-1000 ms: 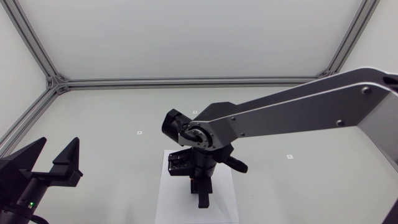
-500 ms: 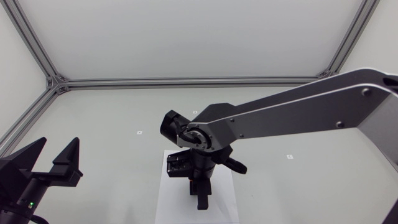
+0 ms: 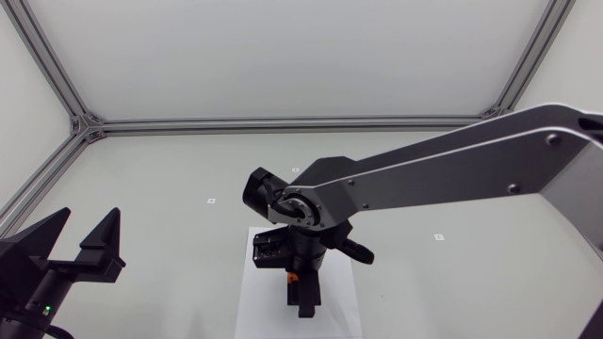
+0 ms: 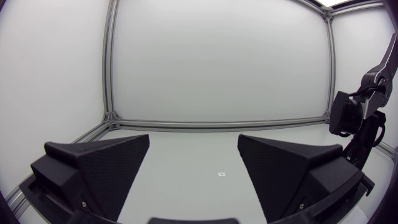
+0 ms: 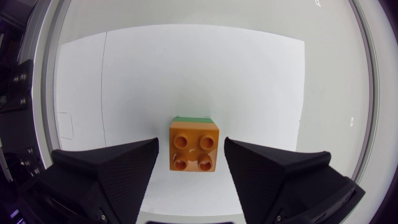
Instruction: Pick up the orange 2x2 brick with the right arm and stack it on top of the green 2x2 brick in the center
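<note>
R end effector (image 5: 191, 149) was released, fingers either side of orange 2x2 brick (image 5: 193, 148), not touching. Brick sat atop green 2x2 brick (image 5: 193, 118), mid-worktop (image 3: 188, 169). Stack looked done. Next: lift straight up w/o nudging. L end effector (image 4: 194, 140) released, near left.

orange brick (image 5: 193, 147): smooth plastic | fingers (image 5: 109, 174): matt, grainy | sheet (image 5: 186, 74): matt paper

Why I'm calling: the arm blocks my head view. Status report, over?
Right gripper open, straddling the orange brick without touching. Orange brick sits on the green brick. Left gripper open, off to the side. Nothing in the way.
</note>
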`<state>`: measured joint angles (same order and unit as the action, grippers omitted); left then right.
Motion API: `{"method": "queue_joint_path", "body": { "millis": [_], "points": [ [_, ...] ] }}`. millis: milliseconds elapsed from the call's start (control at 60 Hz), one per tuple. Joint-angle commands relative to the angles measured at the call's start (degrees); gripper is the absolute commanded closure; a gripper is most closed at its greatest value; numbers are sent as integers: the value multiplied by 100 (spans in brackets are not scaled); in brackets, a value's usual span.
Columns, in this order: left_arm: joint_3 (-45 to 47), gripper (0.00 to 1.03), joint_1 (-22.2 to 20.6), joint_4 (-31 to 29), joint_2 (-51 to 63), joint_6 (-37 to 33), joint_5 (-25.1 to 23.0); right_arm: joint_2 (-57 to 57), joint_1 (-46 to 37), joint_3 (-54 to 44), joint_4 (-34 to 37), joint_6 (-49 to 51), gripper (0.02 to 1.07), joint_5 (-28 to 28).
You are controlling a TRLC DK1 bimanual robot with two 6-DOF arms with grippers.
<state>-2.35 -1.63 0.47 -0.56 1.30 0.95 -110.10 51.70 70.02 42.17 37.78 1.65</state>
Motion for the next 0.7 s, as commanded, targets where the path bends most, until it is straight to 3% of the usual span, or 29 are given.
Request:
{"method": "queue_joint_path", "body": {
  "millis": [0,83,450,683],
  "points": [
    [235,4,5,-65,-32,-33,-16,7,42,-6,54,-51,19,2],
    [235,4,5,-65,-32,-33,-16,15,33,12,72,-60,6,2],
    [235,4,5,-65,-32,-33,-16,666,-64,135,520,-60,6,28],
    [235,4,5,-65,-32,-33,-16,1659,-178,319,1250,-51,6,116]
  ]
}}
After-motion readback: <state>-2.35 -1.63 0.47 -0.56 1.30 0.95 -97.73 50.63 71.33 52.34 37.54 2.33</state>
